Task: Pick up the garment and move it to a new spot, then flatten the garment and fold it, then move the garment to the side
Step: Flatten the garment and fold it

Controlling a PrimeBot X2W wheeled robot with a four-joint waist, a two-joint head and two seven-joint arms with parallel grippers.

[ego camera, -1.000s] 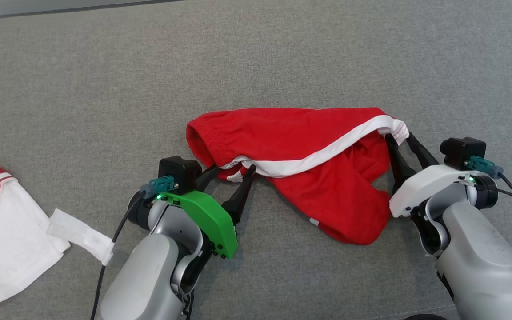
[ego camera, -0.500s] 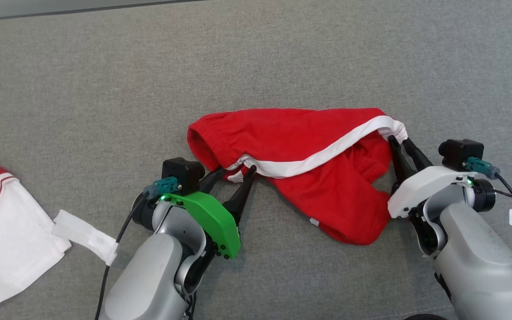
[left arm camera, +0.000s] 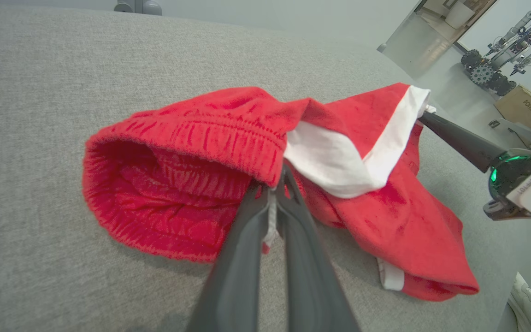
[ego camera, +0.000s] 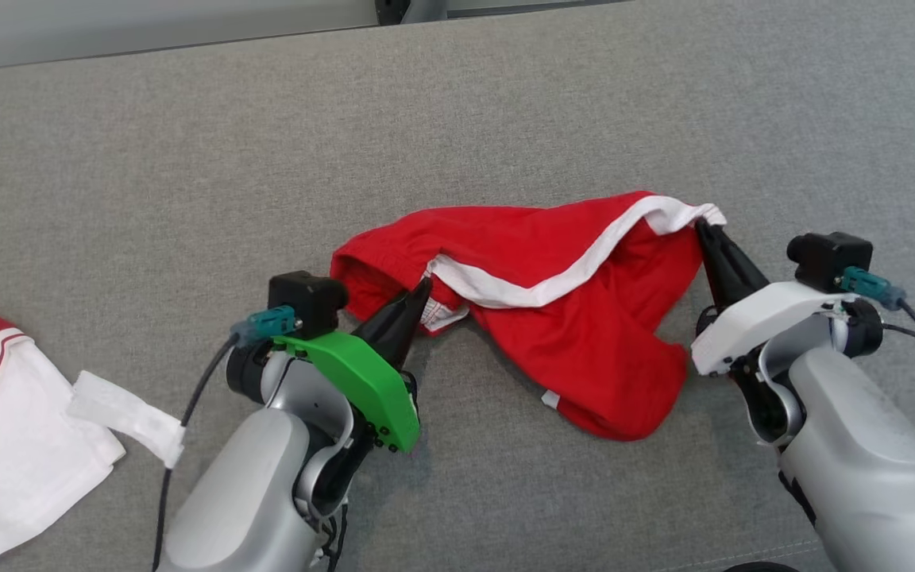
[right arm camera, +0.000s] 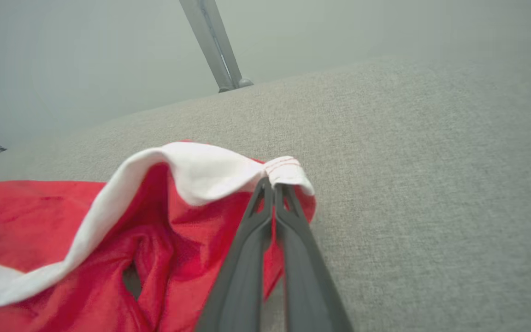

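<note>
Both claws are clamping down after gaping a second ago, left gripper (ego camera: 422,287) and right gripper (ego camera: 704,229) each pinching a white-edged bit of the red garment (ego camera: 569,318) that's sagging between them, meaning the lift is probably coming.

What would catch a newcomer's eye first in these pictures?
The red shorts with a white stripe, crumpled in the middle of the grey surface, stand out first. The left gripper has its fingers shut on white trim at one end, the right gripper on the white hem at the other. A white and red garment lies at the left edge.
</note>
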